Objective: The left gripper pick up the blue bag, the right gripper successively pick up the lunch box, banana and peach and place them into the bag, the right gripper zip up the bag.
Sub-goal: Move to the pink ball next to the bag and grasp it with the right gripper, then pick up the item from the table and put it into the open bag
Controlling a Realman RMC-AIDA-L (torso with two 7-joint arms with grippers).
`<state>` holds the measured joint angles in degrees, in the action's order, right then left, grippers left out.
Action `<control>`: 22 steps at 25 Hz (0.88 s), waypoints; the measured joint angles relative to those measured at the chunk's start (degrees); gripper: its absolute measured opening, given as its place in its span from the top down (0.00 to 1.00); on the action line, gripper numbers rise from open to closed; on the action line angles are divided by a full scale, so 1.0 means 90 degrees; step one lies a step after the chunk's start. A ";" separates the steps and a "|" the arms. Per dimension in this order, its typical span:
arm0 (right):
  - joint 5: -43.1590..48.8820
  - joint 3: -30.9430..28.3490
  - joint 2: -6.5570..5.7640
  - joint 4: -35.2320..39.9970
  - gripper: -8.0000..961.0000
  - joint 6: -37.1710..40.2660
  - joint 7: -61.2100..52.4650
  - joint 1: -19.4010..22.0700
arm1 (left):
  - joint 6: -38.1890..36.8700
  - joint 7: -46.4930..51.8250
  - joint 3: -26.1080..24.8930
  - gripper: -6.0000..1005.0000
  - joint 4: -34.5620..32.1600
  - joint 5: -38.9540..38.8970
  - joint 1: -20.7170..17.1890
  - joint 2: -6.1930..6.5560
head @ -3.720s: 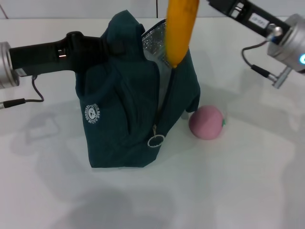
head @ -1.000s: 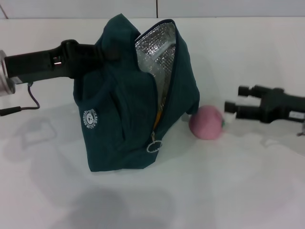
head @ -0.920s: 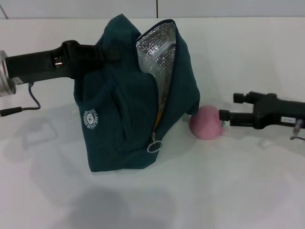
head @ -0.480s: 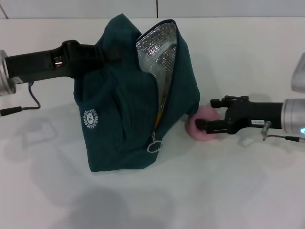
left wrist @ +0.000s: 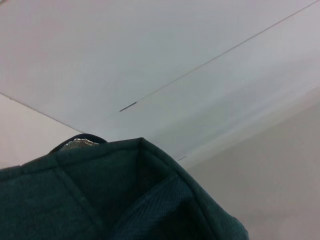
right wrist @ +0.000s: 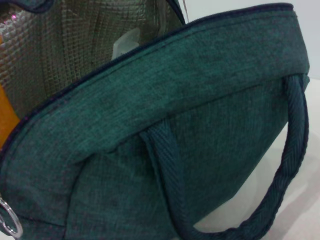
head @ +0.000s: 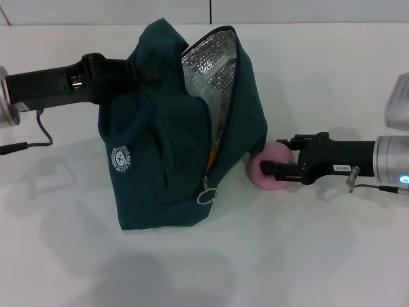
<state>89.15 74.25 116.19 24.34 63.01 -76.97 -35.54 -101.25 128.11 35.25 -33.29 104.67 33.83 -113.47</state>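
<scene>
The blue bag [head: 172,141] stands upright on the white table, its zip open and its silver foil lining [head: 211,67] showing. My left gripper [head: 131,69] is shut on the bag's top left edge and holds it up. The bag also shows along the bottom of the left wrist view [left wrist: 120,200] and fills the right wrist view [right wrist: 190,115]. My right gripper [head: 273,155] lies low on the table, open, with one finger on each side of the pink peach [head: 259,169], which rests against the bag's lower right. A sliver of the orange banana [head: 210,153] shows inside the bag, and also in the right wrist view [right wrist: 4,120]. The lunch box is hidden.
The ring zip pull [head: 206,195] hangs at the low end of the open zip. A padded handle [right wrist: 280,175] hangs down the bag's side facing my right wrist. The left arm's cable [head: 38,128] trails on the table at far left.
The banana went into the bag. My right gripper came down from the right and slid its fingers around the peach, nudging it left against the bag. The left gripper and bag stayed put.
</scene>
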 joint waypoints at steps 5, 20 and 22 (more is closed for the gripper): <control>-0.0009 0.0012 0.0000 0.0004 0.28 0.0079 0.0012 0.0029 | 0.0000 -0.0006 0.0000 0.96 0.0008 0.0000 0.0001 0.0000; -0.1172 -0.0333 -0.0132 0.0430 0.66 0.0628 0.0027 0.0836 | 0.0000 -0.0006 -0.0027 0.96 0.0017 0.0001 -0.0062 0.0011; -0.1335 -0.0900 -0.0141 0.0660 0.68 0.1028 0.0033 0.1191 | 0.0000 -0.0007 -0.0031 0.96 0.0017 0.0001 -0.0072 0.0016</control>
<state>77.14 66.14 114.91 30.29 72.26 -76.67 -24.82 -101.25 128.05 34.96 -33.13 104.67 33.18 -113.33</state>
